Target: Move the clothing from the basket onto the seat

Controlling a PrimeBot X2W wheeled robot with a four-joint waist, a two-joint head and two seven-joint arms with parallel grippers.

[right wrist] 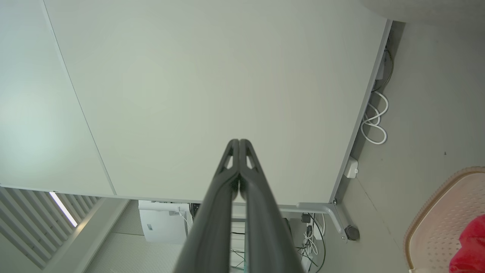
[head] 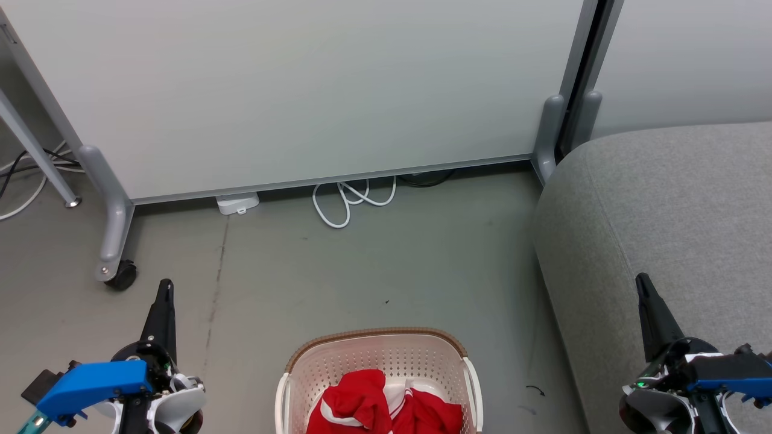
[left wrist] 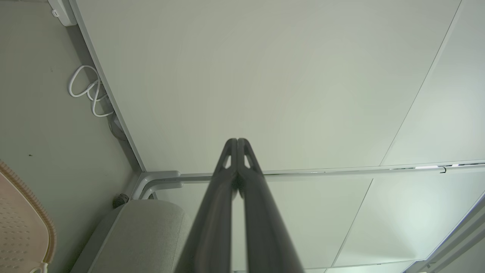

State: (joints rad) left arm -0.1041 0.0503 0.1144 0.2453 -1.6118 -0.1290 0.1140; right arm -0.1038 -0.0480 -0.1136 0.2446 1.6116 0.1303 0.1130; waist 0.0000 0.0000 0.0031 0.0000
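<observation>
At the lower left of the head view, the left hand (head: 164,289) points up the picture above the grey floor (head: 392,265). Its 2 dark fingers are pressed together tip to tip and grip nothing. Just beyond it, a black caster (head: 123,276) sits under the foot of a pale partition panel (head: 301,90). Further right, a looped white cable (head: 347,205) lies on the floor at the panel's bottom edge.

The basket (head: 377,333) stands on the floor at the bottom middle, between the 2 hands. The clothing (head: 362,404), red with white stripes, lies bunched inside it. A strip of bare floor separates the basket from the seat (head: 675,199), which takes up the right side. The right hand (head: 643,282) shows at the lower right against the seat's grey fabric, its fingers likewise closed together and empty.
</observation>
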